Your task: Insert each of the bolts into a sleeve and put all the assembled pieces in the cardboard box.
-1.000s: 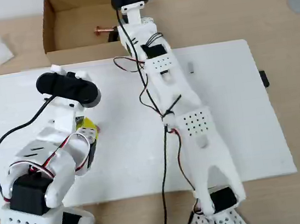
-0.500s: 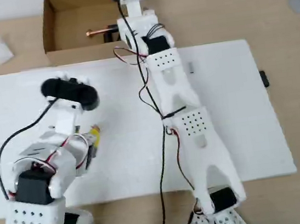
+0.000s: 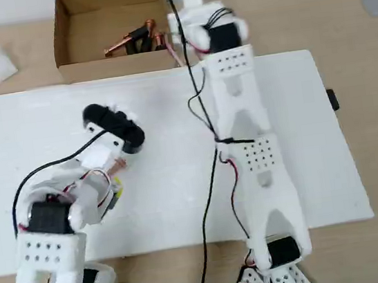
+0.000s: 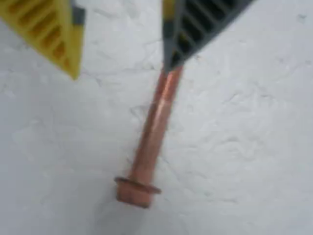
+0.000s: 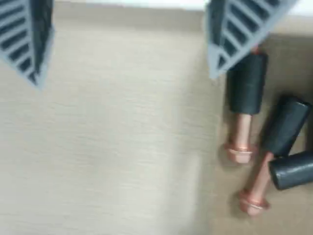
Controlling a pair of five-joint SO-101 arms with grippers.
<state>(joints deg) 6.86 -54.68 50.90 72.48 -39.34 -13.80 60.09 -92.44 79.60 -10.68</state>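
Left gripper [image 4: 121,71]: jaws wide, bolt [image 4: 146,147] at one fingertip.
Right gripper [image 5: 126,77]: jaws wide, above table beside box [image 3: 58,40].
Pieces [image 5: 247,83]: perhaps three, one partly behind finger.

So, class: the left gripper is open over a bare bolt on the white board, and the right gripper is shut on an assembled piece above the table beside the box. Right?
Not quite. The right gripper is open and holds nothing; the right wrist view shows it above the table beside the cardboard box, with the assembled pieces lying on its floor. The rest stands.
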